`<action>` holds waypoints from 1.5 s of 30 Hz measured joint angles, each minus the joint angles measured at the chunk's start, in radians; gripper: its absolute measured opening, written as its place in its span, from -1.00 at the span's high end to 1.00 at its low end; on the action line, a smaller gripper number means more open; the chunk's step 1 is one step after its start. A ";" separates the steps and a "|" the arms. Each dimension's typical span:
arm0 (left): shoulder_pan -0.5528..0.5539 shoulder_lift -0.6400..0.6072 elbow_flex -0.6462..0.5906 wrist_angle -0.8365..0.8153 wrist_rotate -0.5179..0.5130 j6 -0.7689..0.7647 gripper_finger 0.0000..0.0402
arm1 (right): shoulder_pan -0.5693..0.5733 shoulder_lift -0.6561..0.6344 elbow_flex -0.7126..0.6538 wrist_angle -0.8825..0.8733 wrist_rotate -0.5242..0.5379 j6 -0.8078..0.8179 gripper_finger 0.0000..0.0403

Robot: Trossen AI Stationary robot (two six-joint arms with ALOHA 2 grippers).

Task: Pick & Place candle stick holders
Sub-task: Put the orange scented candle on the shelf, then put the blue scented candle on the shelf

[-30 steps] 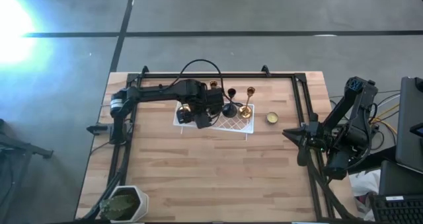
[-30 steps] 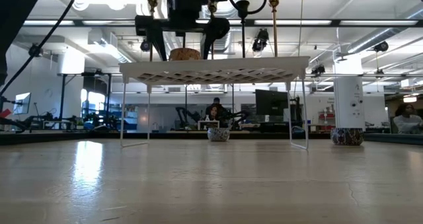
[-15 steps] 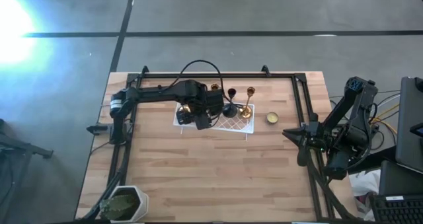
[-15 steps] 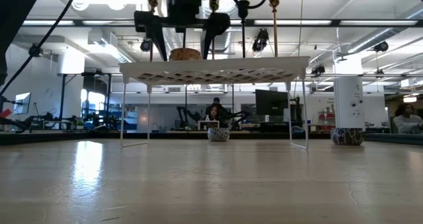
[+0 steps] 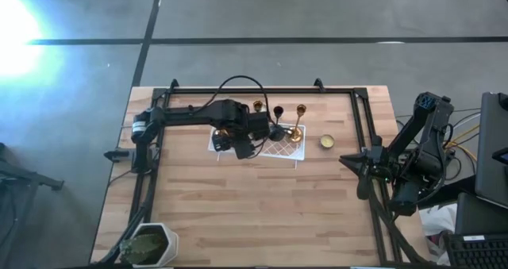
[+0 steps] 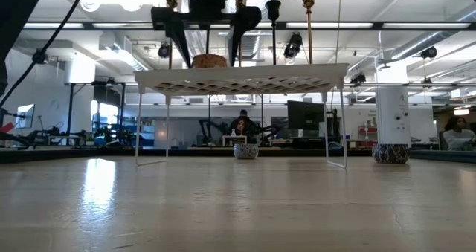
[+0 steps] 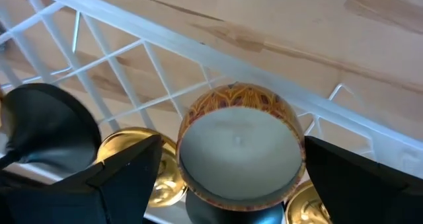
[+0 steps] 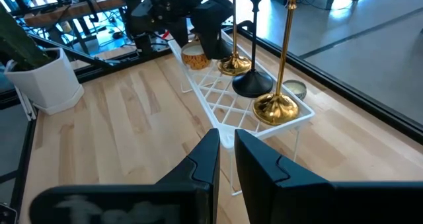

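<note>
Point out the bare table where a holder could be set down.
Free: the wide wooden stretch between the white lattice tray and the potted plant, and the strip beside the tealight. Crowded: the tray top, with holders, a candle and the left gripper.

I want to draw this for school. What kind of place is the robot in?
Probably a big robotics lab or workshop. Behind the wooden table is a wide hall with ceiling pipes, monitors and a person seated at a far desk. The white tray on the table looks like a practice setup.
</note>
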State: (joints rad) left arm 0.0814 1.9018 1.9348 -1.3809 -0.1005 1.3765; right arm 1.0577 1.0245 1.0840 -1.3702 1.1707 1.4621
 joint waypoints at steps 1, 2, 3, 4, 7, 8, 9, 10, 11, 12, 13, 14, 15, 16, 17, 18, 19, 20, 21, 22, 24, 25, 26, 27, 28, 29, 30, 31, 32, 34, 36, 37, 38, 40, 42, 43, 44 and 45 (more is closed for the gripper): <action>-0.002 0.000 0.004 -0.001 -0.006 -0.001 -0.82 | 0.000 0.000 0.000 0.000 0.000 0.000 0.79; -0.004 0.000 0.010 -0.004 -0.008 -0.001 -0.82 | 0.000 0.000 0.000 0.000 0.000 0.000 0.79; -0.006 0.000 0.012 -0.004 -0.014 -0.005 -0.82 | 0.000 0.000 0.000 0.000 0.000 0.000 0.79; -0.008 0.000 0.015 -0.007 -0.021 -0.009 -0.82 | 0.000 0.000 0.000 0.000 0.000 0.000 0.79; -0.015 0.000 0.022 -0.010 -0.044 -0.025 -0.82 | 0.000 0.000 0.000 0.000 0.000 0.000 0.79; -0.017 0.000 0.024 -0.013 -0.048 -0.027 -0.82 | 0.000 0.000 0.000 0.000 0.000 0.000 0.79; -0.020 0.000 0.026 -0.017 -0.051 -0.032 -0.82 | 0.000 0.000 0.000 0.000 0.000 0.000 0.79; -0.023 0.000 0.028 -0.020 -0.057 -0.037 -0.82 | 0.000 0.000 0.000 0.000 0.000 0.000 0.79; -0.026 0.000 0.030 -0.025 -0.061 -0.044 -0.82 | 0.000 0.000 0.000 0.000 0.000 0.000 0.79; -0.030 0.000 0.032 -0.029 -0.066 -0.047 -0.82 | 0.000 0.000 0.000 0.000 0.000 0.000 0.79; -0.035 0.000 0.035 -0.033 -0.071 -0.052 -0.82 | 0.000 0.000 0.000 0.000 0.000 0.000 0.79; -0.040 0.000 0.038 -0.035 -0.077 -0.056 -0.82 | 0.000 0.000 0.000 0.000 0.000 0.000 0.79; -0.044 0.000 0.043 -0.038 -0.083 -0.063 -0.82 | 0.000 0.000 0.000 0.000 0.000 0.000 0.79; -0.049 0.000 0.048 -0.043 -0.087 -0.070 -0.82 | 0.000 0.000 0.000 0.000 0.000 0.000 0.79; -0.053 0.000 0.055 -0.054 -0.088 -0.073 -0.82 | 0.000 0.000 0.000 0.000 0.000 0.000 0.79; -0.059 0.000 0.061 -0.060 -0.089 -0.079 -0.82 | 0.000 0.000 0.000 0.000 0.000 0.000 0.79; -0.064 -0.001 0.066 -0.061 -0.089 -0.084 -0.82 | 0.000 0.000 0.000 0.000 0.000 0.000 0.79; -0.071 -0.001 0.072 -0.063 -0.089 -0.090 -0.82 | 0.000 0.000 0.000 0.000 0.000 0.000 0.79; -0.078 -0.001 0.077 -0.067 -0.089 -0.097 -0.82 | 0.000 0.000 0.000 0.000 0.000 0.000 0.79; -0.086 -0.001 0.079 -0.069 -0.089 -0.099 -0.82 | 0.000 0.000 0.000 0.000 0.000 0.000 0.79; -0.100 -0.001 0.084 -0.066 -0.088 -0.101 -0.82 | 0.000 0.000 0.000 0.000 0.000 0.000 0.79; -0.107 -0.001 0.084 -0.059 -0.087 -0.102 -0.82 | 0.000 0.000 0.000 0.000 0.000 0.000 0.79; -0.114 -0.001 0.082 -0.047 -0.087 -0.104 -0.82 | 0.000 0.000 0.000 0.000 0.000 0.000 0.79; -0.120 -0.001 0.080 -0.034 -0.087 -0.110 -0.82 | 0.000 0.000 0.000 0.000 0.000 0.000 0.79; -0.127 0.000 0.077 -0.024 -0.087 -0.117 -0.82 | 0.000 0.000 0.000 0.000 0.000 0.000 0.79; -0.133 0.002 0.077 -0.019 -0.084 -0.123 -0.82 | 0.000 0.000 0.000 0.000 0.000 0.000 0.79; -0.139 0.003 0.076 -0.010 -0.080 -0.130 -0.82 | 0.000 0.000 0.000 0.000 0.000 0.000 0.79; -0.145 0.003 0.076 0.003 -0.078 -0.143 -0.82 | 0.000 0.000 0.000 0.000 0.000 0.000 0.79; -0.152 0.003 0.076 0.014 -0.074 -0.155 -0.82 | 0.000 0.000 0.000 0.000 0.000 0.000 0.79; -0.165 0.003 0.075 0.038 -0.071 -0.194 -0.82 | 0.000 0.000 0.000 0.000 0.000 0.000 0.79; -0.182 0.003 0.075 0.069 -0.066 -0.241 -0.82 | 0.000 0.000 0.000 0.000 0.000 0.000 0.79; -0.193 0.003 0.075 0.084 -0.066 -0.264 -0.82 | 0.000 0.000 0.000 0.000 0.000 0.000 0.79; -0.204 0.003 0.075 0.096 -0.065 -0.286 -0.82 | 0.000 0.000 0.000 0.000 0.000 0.000 0.79; -0.229 0.003 0.075 0.124 -0.066 -0.329 -0.82 | 0.000 0.000 0.000 0.000 0.000 0.000 0.79; -0.256 0.003 0.075 0.165 -0.065 -0.377 -0.81 | 0.000 0.000 0.000 0.000 0.000 0.000 0.79; -0.267 0.003 0.077 0.181 -0.065 -0.403 -0.80 | 0.000 0.000 0.000 0.000 0.000 0.000 0.79; -0.279 0.003 0.082 0.194 -0.066 -0.432 -0.78 | 0.000 0.000 0.000 0.000 0.000 0.000 0.79; -0.291 0.001 0.087 0.208 -0.069 -0.472 -0.76 | 0.000 0.000 0.000 0.000 0.000 0.000 0.79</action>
State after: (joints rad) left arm -0.2093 1.9032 2.0219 -1.1729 -0.1693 0.9047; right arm 1.0578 1.0245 1.0840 -1.3705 1.1709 1.4624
